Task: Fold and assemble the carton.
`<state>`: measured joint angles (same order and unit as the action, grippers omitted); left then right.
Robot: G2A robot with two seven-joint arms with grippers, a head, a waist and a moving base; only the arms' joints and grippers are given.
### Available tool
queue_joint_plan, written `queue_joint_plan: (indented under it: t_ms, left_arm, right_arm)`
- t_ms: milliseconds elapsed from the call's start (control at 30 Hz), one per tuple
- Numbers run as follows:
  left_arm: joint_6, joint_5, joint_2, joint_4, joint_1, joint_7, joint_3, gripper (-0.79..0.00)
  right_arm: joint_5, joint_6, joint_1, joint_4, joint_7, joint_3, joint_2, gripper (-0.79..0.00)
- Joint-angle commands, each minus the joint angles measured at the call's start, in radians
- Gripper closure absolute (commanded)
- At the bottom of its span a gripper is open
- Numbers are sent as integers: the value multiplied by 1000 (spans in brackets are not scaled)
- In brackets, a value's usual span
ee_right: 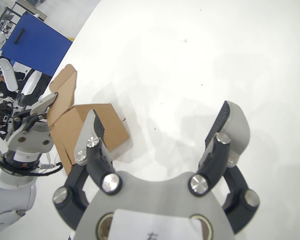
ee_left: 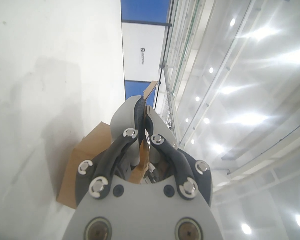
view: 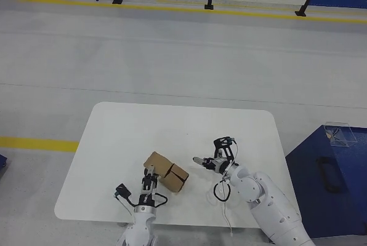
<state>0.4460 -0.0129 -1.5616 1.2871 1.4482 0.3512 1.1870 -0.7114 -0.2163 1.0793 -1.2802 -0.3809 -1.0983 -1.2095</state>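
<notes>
The carton [view: 166, 173] is lying on its side on the tabletop [view: 171, 123], its body already squared up. One end is standing open, with a flap [ee_right: 65, 83] sticking up from it. The left claw [ee_left: 143, 106] is pressing together on that flap and pinching the cardboard edge-on, and the body of the carton is sitting just beneath and to the right of its fingertips. The right claw [ee_right: 160, 111] is hanging spread wide over bare tabletop. The carton is lying off to one side of it, near one finger and apparently not touching it.

The step in hand seems to be closing the open end, with the flap gripped but not yet turned down. The next move is probably calling for the left claw to swing the flap over along its crease. Meanwhile the right claw would be coming in to brace the carton's body, since a light box like this is likely to slide or tip when pushed.
</notes>
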Motion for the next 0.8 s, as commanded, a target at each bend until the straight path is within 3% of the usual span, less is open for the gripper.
queue_joint_plan:
  t_ms: [0,167,267,633,767]
  left_arm:
    - [-8,62,-7,26,30,137,-13,0]
    - [-2,166,-25,26,52,337,-52,0]
    - [-14,88,-35,17,48,296,-80,0]
    - [-15,87,-35,20,48,290,-82,0]
    - [1,30,-48,95,96,312,-126,0]
  right_arm:
    - [4,-6,1,-3,-13,-6,1,-785]
    - [-3,-9,7,-7,-29,-8,2,-785]
    - [17,-17,6,-5,-49,-9,1,-785]
    - [19,-19,6,-6,-51,-8,0,-785]
    - [29,-20,18,-13,-33,-18,1,-785]
